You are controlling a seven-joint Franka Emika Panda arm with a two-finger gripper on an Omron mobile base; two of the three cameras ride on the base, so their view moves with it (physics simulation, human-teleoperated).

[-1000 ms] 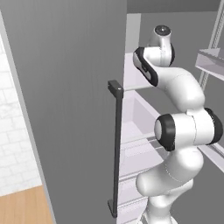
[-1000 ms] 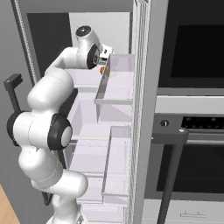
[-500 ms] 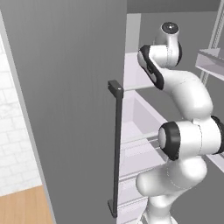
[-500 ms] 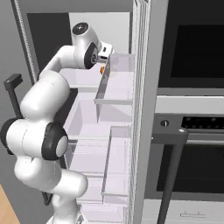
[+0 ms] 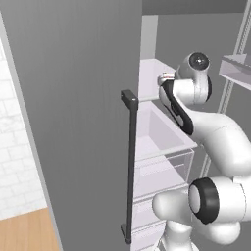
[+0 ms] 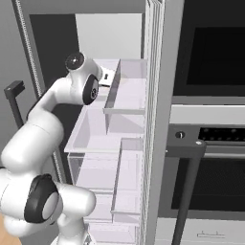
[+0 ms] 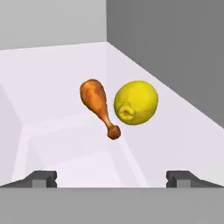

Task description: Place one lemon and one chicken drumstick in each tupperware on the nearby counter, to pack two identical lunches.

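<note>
Hand view: the gripper (image 7: 112, 177) stands spread wide and empty, its two dark fingertips (image 7: 41, 178) far apart, with a chicken drumstick (image 7: 99, 106) and a lemon (image 7: 135, 103) lying just beside each other on the pale fridge shelf (image 7: 52, 74), ahead of and between the tips, the lemon right of the drumstick. Left base view: the white arm (image 5: 215, 142) reaches past the fridge door handle (image 5: 130, 166) toward that shelf. Right base view: the arm's wrist (image 6: 85, 86) sits at the upper shelf (image 6: 131, 93), left of the oven (image 6: 210, 143).
</note>
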